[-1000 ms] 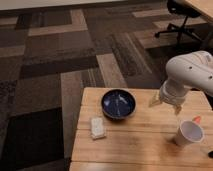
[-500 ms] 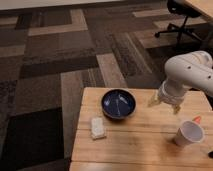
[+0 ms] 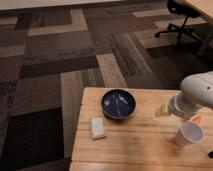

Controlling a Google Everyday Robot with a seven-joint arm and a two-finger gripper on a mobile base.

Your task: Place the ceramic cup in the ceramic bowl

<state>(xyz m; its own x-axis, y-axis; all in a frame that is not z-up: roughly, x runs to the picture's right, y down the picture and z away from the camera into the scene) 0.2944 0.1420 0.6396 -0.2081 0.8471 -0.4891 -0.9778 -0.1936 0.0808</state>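
1. Whitish block, on the left front of the wooden table. Little hazard, as it lies well apart from any route between cup and bowl. Flat, rectangular, matte, with softened corners.
2. Bowl, near the table's back left corner. A cup released too high could chip it or make it skid, since glazed ceramic is hard and slick. Round, shallow, glossy dark blue, with faint pale streaks inside.
3. Gripper, over the table between bowl and cup. Its jaws stand apart and hold nothing. A skewed approach could knock the cup over instead of straddling it. Pale fingers, pointing nearly straight down, on a bulky white arm.
4. Cup, standing on the right part of the table, well apart from the bowl. A nudge could tip it, and its smooth tapered wall may slide out of a pinch. Small, plain white, no handle.
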